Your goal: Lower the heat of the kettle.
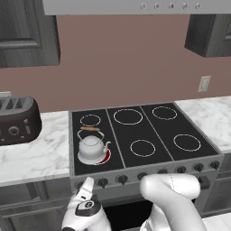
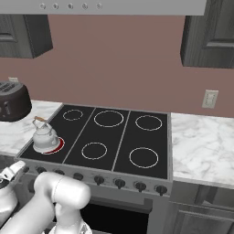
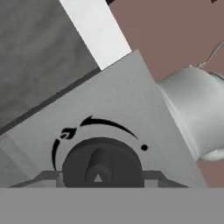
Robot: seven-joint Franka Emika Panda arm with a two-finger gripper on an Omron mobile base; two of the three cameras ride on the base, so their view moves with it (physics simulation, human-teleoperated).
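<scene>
the kettle (image 2: 45,137) stands upright on the front-left burner (image 2: 49,146) of the black stove top (image 2: 119,137), at about 9 o'clock in the picture, a red glow showing under its base. a dark toaster (image 2: 13,103) sits on the marble counter (image 2: 16,130) towards 10 o'clock. a row of dark knobs (image 2: 119,183) runs along the stove front near 6 o'clock. the white arm (image 2: 50,201) fills the 7 o'clock corner, its hand reaching the leftmost knobs; the fingers cannot be made out. a wall socket (image 2: 210,98) sits at 3 o'clock.

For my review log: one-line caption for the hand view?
Close on a dark stove knob with its arc marking, the silver kettle above.
</scene>
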